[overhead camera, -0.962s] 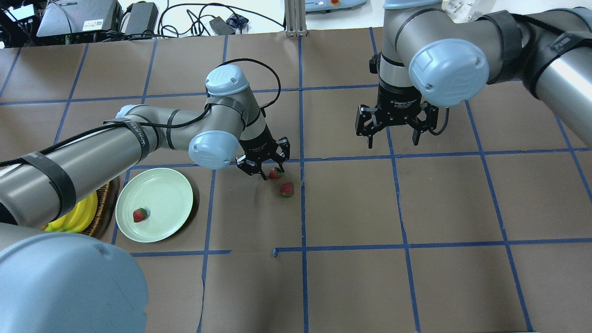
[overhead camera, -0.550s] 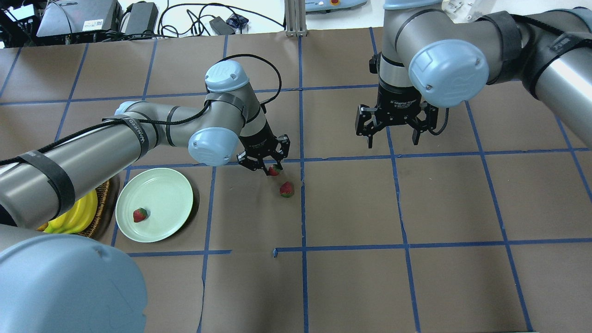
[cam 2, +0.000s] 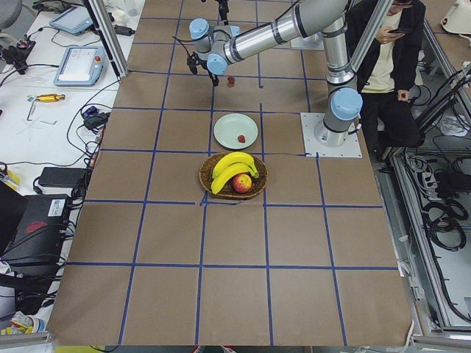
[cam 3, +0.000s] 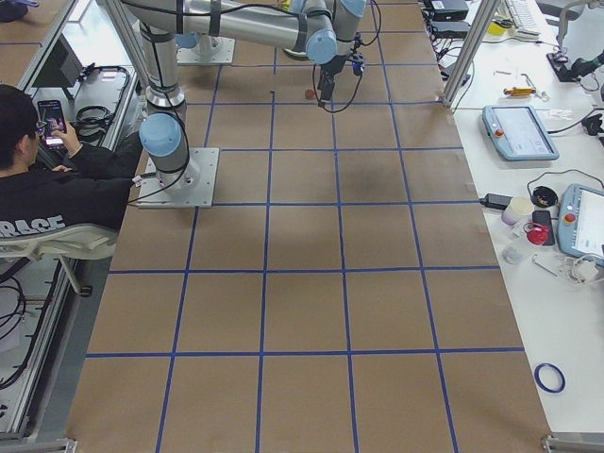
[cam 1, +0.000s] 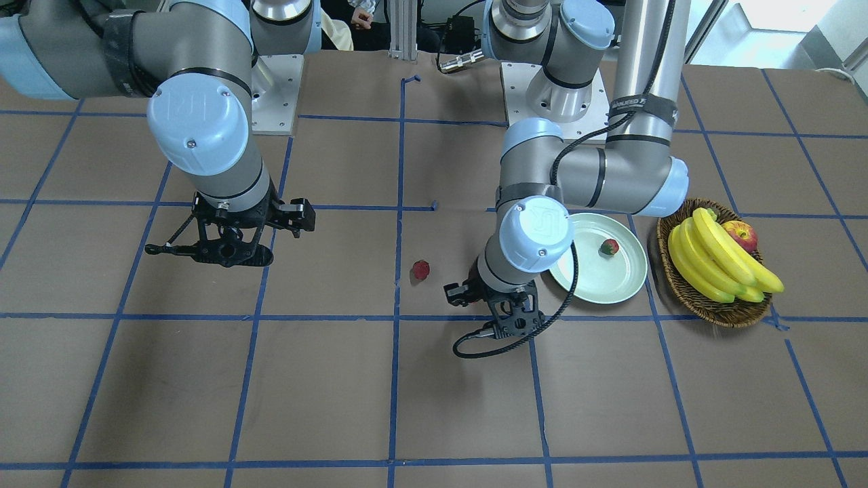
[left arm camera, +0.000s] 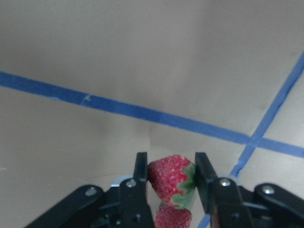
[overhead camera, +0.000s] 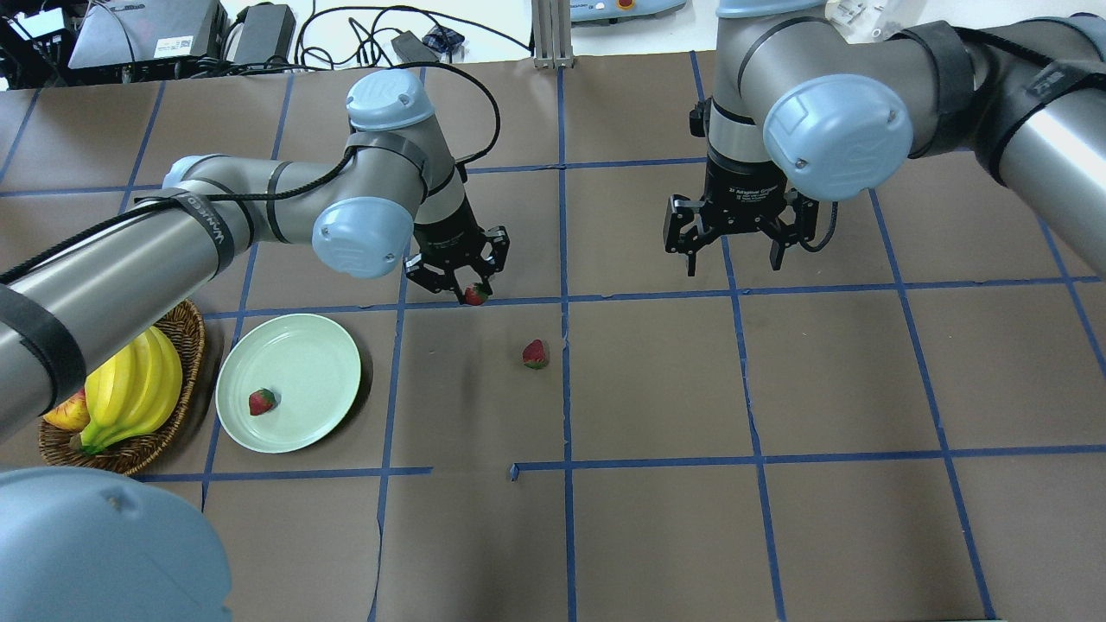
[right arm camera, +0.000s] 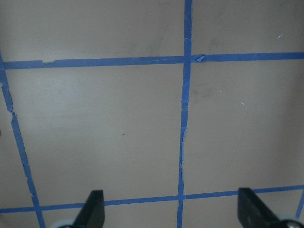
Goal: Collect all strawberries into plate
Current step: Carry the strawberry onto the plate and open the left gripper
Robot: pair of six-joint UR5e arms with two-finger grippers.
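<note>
Gripping a small red strawberry with a green leafy top point(left arm camera: 168, 178), the left claw point(overhead camera: 473, 292) has both fingers pressed against the berry's sides, over a blue tape line point(overhead camera: 605, 298) left of the overhead frame's centre. The front-facing view hides this berry behind the wrist. A second strawberry point(overhead camera: 535, 353) lies on the brown table point(overhead camera: 657, 389) near mid-frame. A third point(overhead camera: 262, 401) sits in the round pale mint-green plate point(overhead camera: 302, 333) at lower left. The right claw point(overhead camera: 733, 268) hangs spread wide and empty, its fingers cut off in its wrist view.
</note>
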